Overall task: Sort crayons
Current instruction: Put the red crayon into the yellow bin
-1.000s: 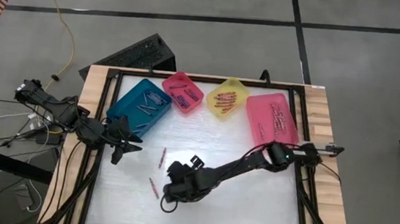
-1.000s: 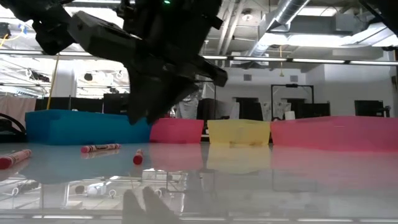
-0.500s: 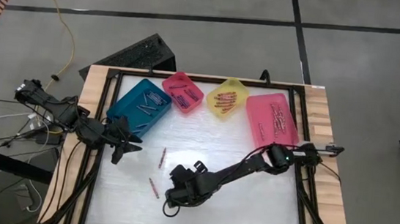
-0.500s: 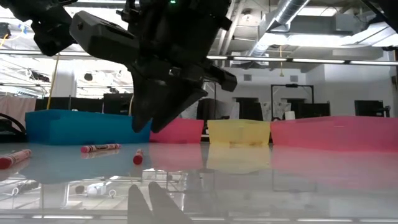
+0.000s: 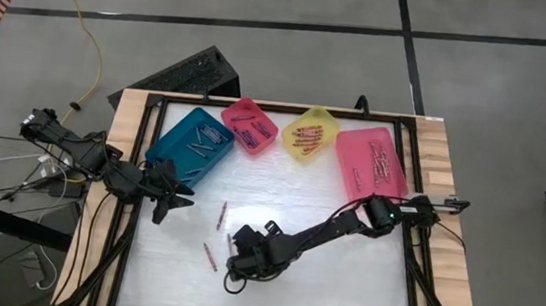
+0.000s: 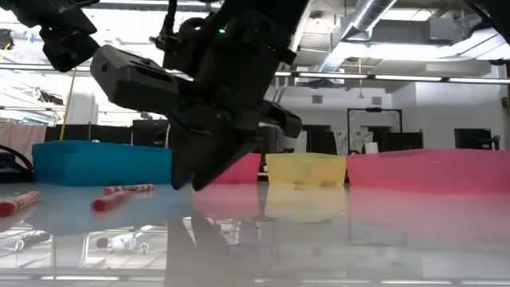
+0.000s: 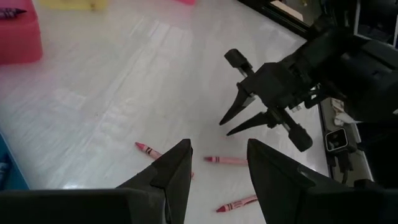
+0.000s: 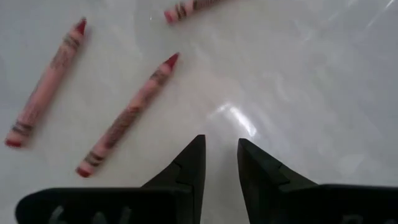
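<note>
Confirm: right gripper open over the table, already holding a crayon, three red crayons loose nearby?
Not holding. In the right wrist view the right gripper is open with nothing between its fingers; the three red crayons lie loose on the table beside it. The rest stands.

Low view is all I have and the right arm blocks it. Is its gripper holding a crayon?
Observer: No. The right gripper is open, nothing between its fingers.
Operator: Loose crayons nearby?
Observer: Three crayons lie on the table just ahead of it, untouched.
Operator: Left arm?
Observer: The left gripper hovers open and empty beside the teal bin.
</note>
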Available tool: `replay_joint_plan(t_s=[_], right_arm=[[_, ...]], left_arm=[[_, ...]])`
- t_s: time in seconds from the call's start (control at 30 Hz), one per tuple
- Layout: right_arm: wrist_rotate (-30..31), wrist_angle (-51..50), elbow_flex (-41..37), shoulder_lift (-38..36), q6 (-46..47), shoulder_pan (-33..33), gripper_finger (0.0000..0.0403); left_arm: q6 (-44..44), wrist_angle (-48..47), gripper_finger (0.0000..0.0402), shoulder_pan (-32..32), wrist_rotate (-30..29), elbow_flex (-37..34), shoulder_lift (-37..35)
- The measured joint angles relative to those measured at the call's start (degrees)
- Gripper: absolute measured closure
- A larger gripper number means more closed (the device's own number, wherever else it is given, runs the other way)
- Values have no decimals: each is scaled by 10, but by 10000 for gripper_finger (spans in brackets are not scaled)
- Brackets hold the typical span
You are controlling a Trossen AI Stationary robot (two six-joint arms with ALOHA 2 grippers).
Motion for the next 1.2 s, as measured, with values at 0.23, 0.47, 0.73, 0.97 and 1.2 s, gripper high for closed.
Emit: replay_joint_plan(t_s=[0.23, 0.47, 0.73, 0.97, 1.2], right_arm=[[33, 37, 23, -9, -77, 7, 301], [-44, 103, 22, 0, -277, -20, 301], [-56, 101, 22, -30, -389, -29, 301], [-36, 60, 22, -77, -399, -20, 301], [-22, 30, 23, -134, -413, 1, 301]], left_arm=[[3, 0, 256, 0, -1, 0, 0], [2, -1, 256, -5, 35, 0, 24], [-7, 0, 256, -83, 91, 0, 156], [-39, 36, 256, -138, 69, 0, 312], [30, 119, 256, -153, 84, 0, 432]])
